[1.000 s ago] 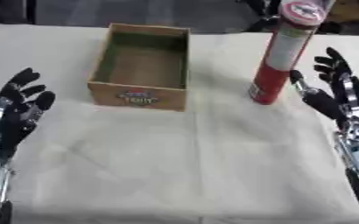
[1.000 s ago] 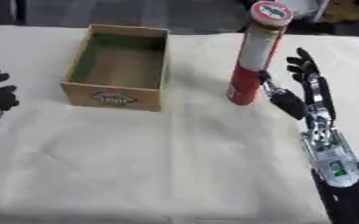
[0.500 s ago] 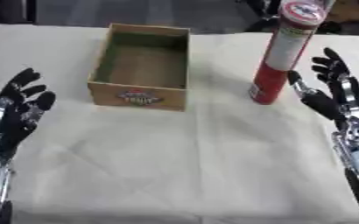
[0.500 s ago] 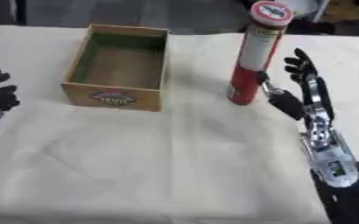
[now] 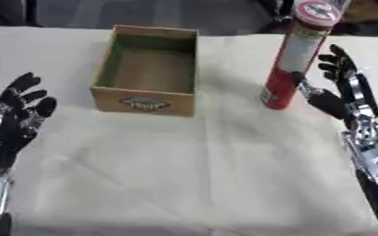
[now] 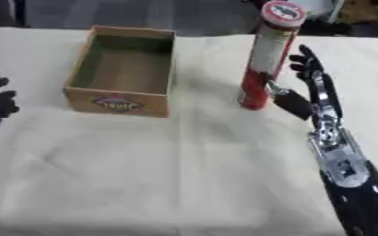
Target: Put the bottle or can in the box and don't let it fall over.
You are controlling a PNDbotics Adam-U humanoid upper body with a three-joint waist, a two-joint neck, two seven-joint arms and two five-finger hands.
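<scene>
Here, tall cylindrical can (image 5: pixel 295 55), cardboard box (image 5: pixel 148 69)

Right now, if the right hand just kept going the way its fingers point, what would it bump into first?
Probably nothing on the table: the right hand, open, points toward the far edge, beside the upright red can. The can stands just to its left, near the thumb. Depth is unclear.

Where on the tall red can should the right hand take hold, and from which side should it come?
Probably around the middle of the tall red can, coming from its right side, where the open right hand is beside it. The can stands upright, narrow and tall, so a grip low down would likely tip it. The box lies to its left.
</scene>
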